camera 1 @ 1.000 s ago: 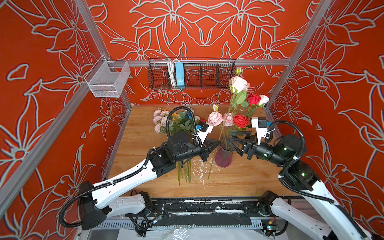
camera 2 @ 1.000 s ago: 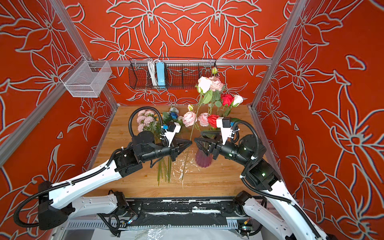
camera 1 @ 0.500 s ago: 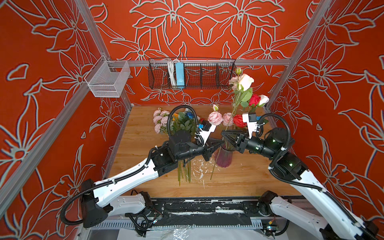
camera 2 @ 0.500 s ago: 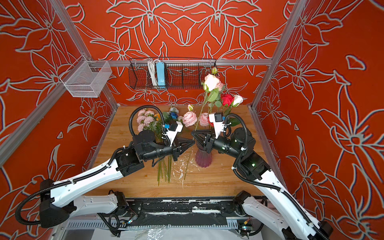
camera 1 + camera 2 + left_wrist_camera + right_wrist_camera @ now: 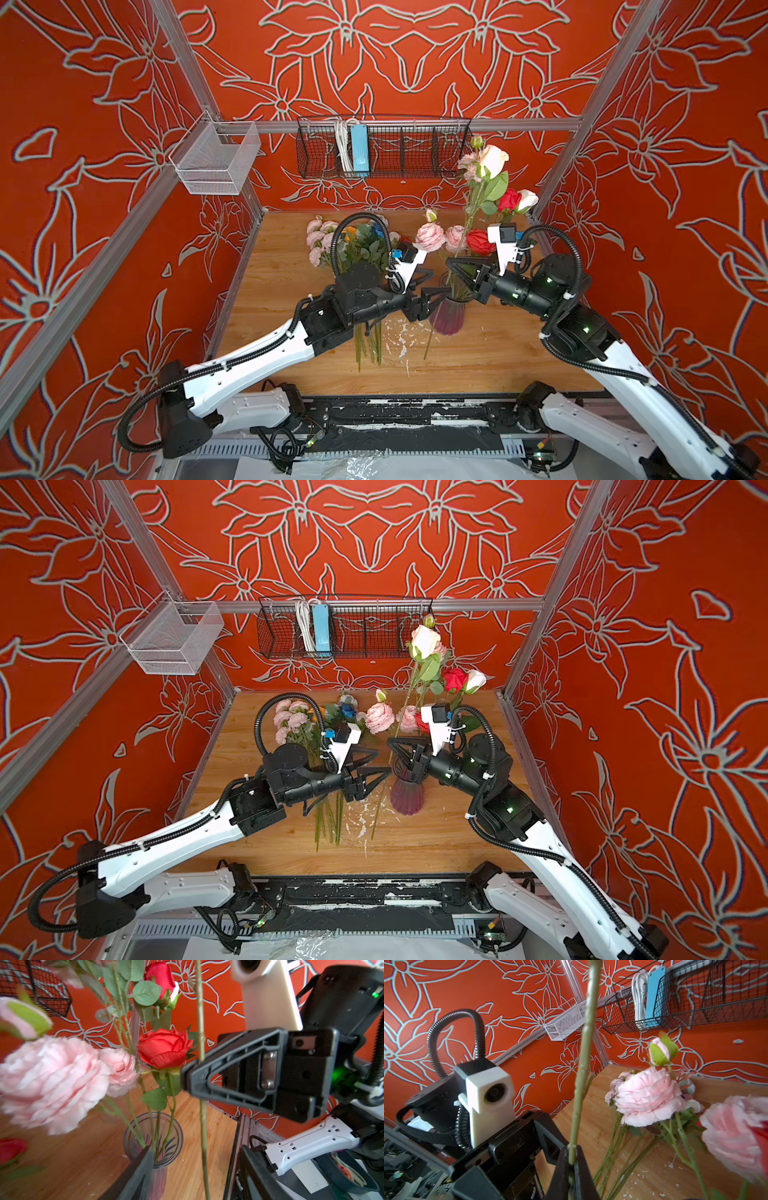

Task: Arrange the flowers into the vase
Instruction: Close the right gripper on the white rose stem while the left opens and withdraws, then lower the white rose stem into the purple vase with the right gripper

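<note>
The purple-tinted glass vase (image 5: 449, 318) (image 5: 405, 798) (image 5: 153, 1136) stands mid-table and holds pink ruffled flowers (image 5: 430, 237) (image 5: 52, 1082) and red roses (image 5: 480, 241) (image 5: 164, 1049). My right gripper (image 5: 451, 264) (image 5: 390, 742) (image 5: 572, 1159) is shut on the long green stem (image 5: 200, 1022) (image 5: 583, 1053) of a cream-white rose (image 5: 492, 160) (image 5: 424, 640). The stem's lower end hangs outside the vase, on its left. My left gripper (image 5: 436, 284) (image 5: 382, 762) (image 5: 195, 1165) is open, its jaws either side of that stem without touching it. More flowers (image 5: 353, 245) (image 5: 299, 725) lie behind my left arm.
A black wire basket (image 5: 382, 145) with a blue block and white cable hangs on the back wall. A white mesh basket (image 5: 216, 162) hangs at the left corner. White flecks (image 5: 399, 332) and loose stems (image 5: 368, 345) lie left of the vase. Metal frame rails edge the table.
The right gripper moved in and shut on the white rose's stem. The left gripper, shut on that stem before, has now opened and let it go.
</note>
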